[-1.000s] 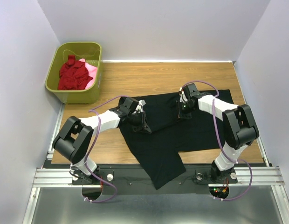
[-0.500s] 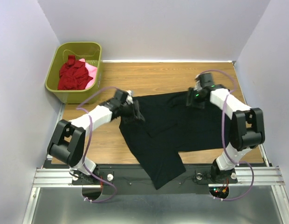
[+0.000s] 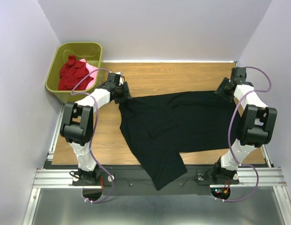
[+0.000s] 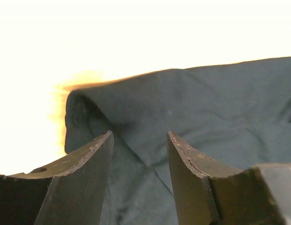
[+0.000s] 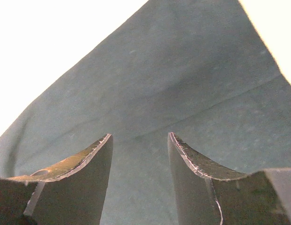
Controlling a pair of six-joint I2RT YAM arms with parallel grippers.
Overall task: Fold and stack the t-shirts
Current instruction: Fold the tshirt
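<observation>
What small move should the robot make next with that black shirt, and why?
Probably close the left fingers on the far left corner of the black t-shirt to pull its far edge straight. The left and right fingers stand open and empty at its far corners, and it is not neatly folded.

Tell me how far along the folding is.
Done: black t-shirt lies spread on the table, one part over the near edge. In hand: nothing; left gripper and right gripper stand open at its far corners. Left: folding it, plus the red t-shirt and pink t-shirt in the basket.
</observation>
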